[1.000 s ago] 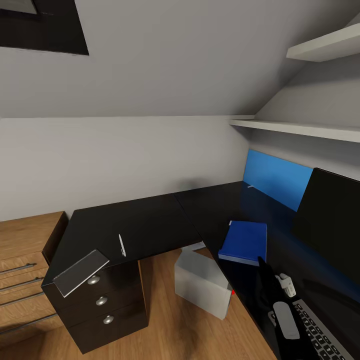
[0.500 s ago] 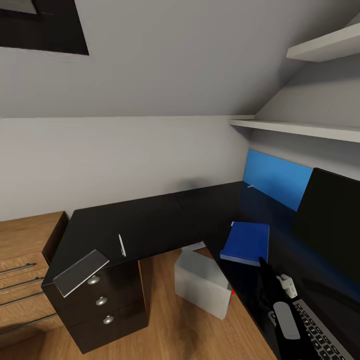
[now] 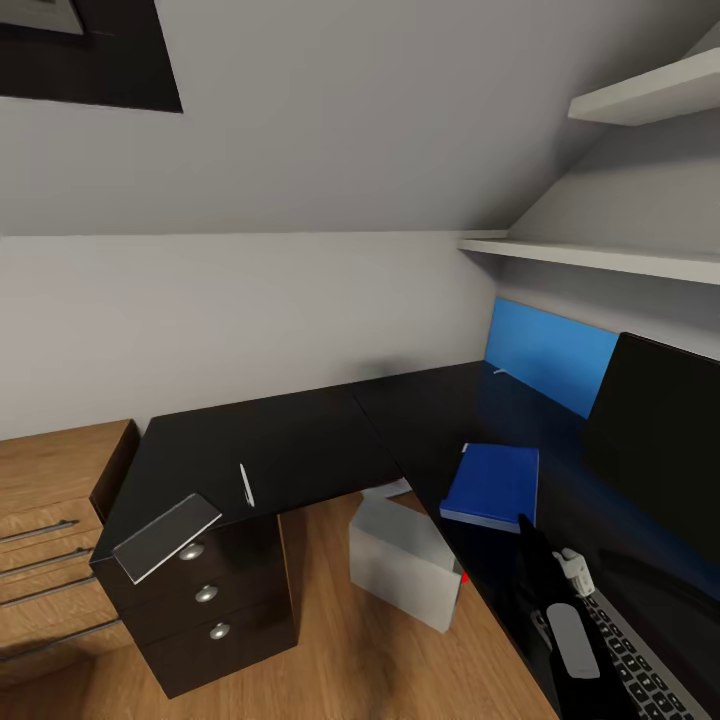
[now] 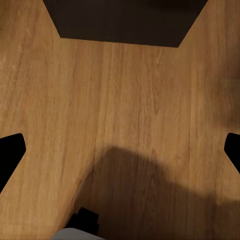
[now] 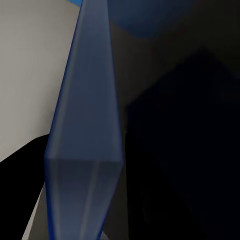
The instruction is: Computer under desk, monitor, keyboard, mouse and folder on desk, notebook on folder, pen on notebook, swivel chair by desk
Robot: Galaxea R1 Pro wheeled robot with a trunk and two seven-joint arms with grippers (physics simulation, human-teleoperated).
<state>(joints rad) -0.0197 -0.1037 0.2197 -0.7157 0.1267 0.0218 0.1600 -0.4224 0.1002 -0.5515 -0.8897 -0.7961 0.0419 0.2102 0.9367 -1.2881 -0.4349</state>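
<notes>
The blue folder [image 3: 490,483] is held level in my right gripper just above the black desk [image 3: 300,440], in front of the monitor [image 3: 655,440]. My right gripper [image 3: 521,521] is at the folder's near corner. In the right wrist view the folder's edge [image 5: 85,125] runs between the fingers, and one finger [image 5: 22,190] touches its side. The keyboard [image 3: 640,665] lies beside my right arm. The notebook [image 3: 165,535] overhangs the desk's left corner, with the pen [image 3: 245,486] near it. The computer [image 3: 400,560] stands on the floor at the desk's inner corner. My left gripper [image 4: 120,155] hangs open over the wood floor. The mouse and the swivel chair are out of view.
A light-wood drawer unit [image 3: 50,500] stands left of the desk. The desk's own three drawers [image 3: 205,595] sit below the notebook. White wall shelves [image 3: 620,260] jut out above the monitor, under the sloped ceiling with a skylight [image 3: 90,50].
The folder moved slightly to the right over the desk, held in my right gripper. The head camera then shifted a little. The notebook, pen and computer stayed put.
</notes>
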